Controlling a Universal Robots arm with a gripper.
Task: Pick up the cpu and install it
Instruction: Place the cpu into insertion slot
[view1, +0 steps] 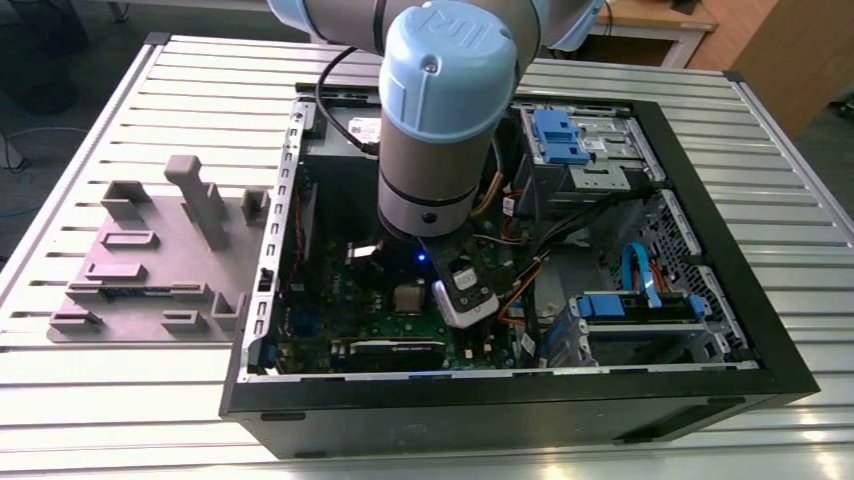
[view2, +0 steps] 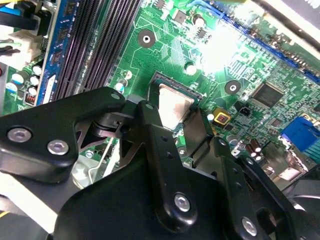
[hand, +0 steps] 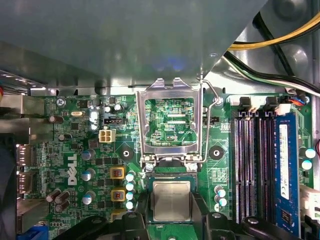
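Silver-topped cpu is at the socket, held between the gripper. The jaws are narrow, with one black finger against each of two opposite edges. I can't tell whether it's fully seated or a hair above the pins.

Load frame is hinged up and clear of the chip, between the socket and a grey metal panel. Memory slots are just beside it.

Exterior view: the arm goes straight down into the open pc case, over the green motherboard in the case's left half.

My read on doing this step well:
- keep the chip dead flat, edges square to the socket walls
- move vertically only, no sliding across the pins
- use no push force, it should drop in under its own weight
- check the rim sits level on all four sides before letting go
- keep the fingers off the frame and its lever
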